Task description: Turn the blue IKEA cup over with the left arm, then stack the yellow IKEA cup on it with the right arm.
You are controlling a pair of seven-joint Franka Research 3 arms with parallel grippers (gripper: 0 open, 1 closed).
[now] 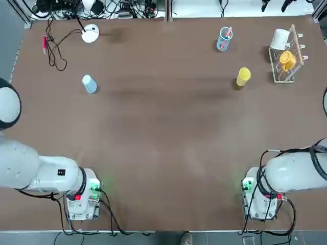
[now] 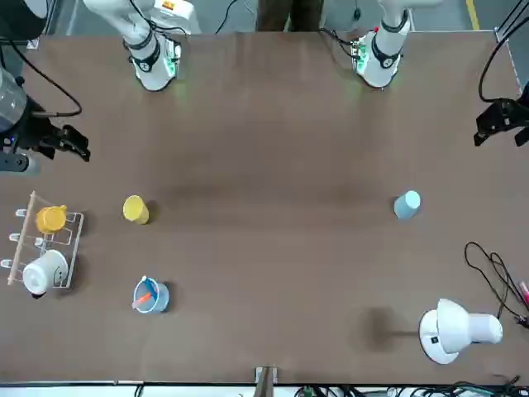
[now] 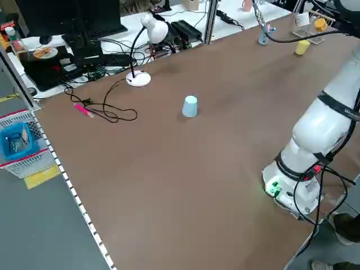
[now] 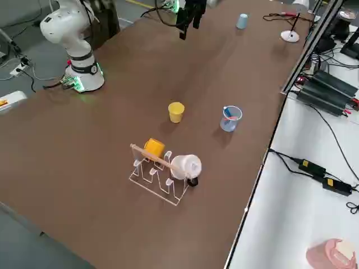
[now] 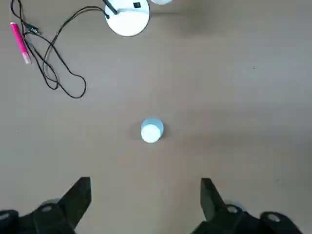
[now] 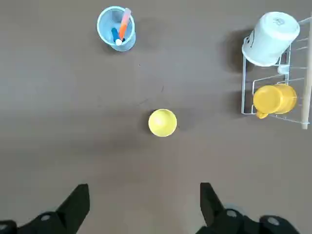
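While parked, both arms' fingers (image 5: 83, 195) apart

The desk (image 1: 163, 153) has a smooth, matt brown top. The blue IKEA cup (image 1: 89, 84) and the yellow IKEA cup (image 1: 243, 76) look like matt plastic. The rack (image 1: 284, 65) pairs thin white wire with a wooden bar. The tumbler (image 1: 224, 39) is clear bluish plastic.

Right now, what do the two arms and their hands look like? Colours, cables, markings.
Both the left arm and the right arm are white, built of bulky rounded segments with dark joint bands. Each base shows a green light and a red spot, with black cables trailing to the table edge. The left hand and right hand are dark, with two angular black fingers each.
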